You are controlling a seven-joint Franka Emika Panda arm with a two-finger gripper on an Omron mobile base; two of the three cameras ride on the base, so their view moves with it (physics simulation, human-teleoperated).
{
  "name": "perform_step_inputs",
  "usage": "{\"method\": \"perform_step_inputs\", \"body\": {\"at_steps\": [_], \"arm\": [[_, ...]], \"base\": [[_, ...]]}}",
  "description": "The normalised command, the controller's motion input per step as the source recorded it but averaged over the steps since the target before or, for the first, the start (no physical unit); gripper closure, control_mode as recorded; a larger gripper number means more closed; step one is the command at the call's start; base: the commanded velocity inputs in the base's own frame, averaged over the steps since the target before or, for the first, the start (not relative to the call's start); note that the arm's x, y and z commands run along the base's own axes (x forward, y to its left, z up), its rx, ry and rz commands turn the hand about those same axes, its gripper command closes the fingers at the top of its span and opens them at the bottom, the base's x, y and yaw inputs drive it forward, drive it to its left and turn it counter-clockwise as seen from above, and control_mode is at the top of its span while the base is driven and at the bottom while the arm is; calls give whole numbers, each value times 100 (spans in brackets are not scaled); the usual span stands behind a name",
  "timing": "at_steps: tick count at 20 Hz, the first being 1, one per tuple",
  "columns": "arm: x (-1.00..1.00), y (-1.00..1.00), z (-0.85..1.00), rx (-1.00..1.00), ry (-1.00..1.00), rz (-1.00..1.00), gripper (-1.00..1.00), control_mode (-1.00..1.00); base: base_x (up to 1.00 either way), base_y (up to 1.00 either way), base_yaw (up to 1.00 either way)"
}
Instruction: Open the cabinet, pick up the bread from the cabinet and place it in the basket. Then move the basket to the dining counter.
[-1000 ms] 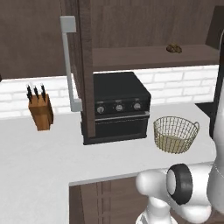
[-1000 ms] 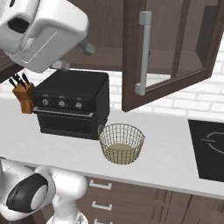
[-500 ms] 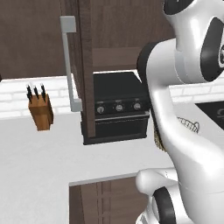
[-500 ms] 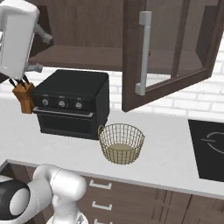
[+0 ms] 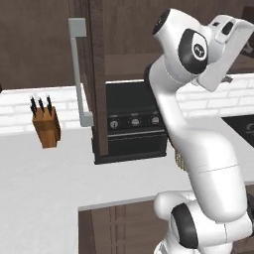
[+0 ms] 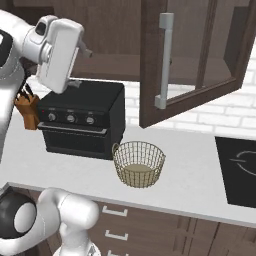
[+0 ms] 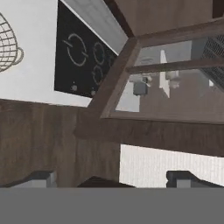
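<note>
gripper (image 7: 111, 179): jaws spread wide, nothing between them; raised beside the open cabinet door (image 6: 195, 60).
basket (image 6: 139, 163): upright on the white worktop (image 6: 190, 175), just right of the black oven (image 6: 82, 120), under the open door.
bread: cannot tell where it is.
knife block (image 5: 46, 126): left of the oven.

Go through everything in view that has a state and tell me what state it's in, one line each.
cabinet: doors swung open.
basket: upright on the white worktop, nothing in it.
gripper: open, holding nothing, raised up by the cabinet.
oven: door closed.
knife block: upright on the worktop, knives in it.
cooktop: nothing on it.
</note>
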Motion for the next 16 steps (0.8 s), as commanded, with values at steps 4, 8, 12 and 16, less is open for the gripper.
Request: {"method": "perform_step_inputs", "body": {"at_steps": [4, 8, 12, 16], "arm": [[84, -80, -67, -6, 14, -34, -100, -100], [100, -44, -17, -4, 15, -17, -100, -100], [39, -77, 0, -1, 7, -23, -100, -100], [-14, -100, 0, 0, 0, -17, -100, -100]], "base": [[0, 0, 0], [0, 0, 0], [0, 0, 0], [0, 0, 0]]}}
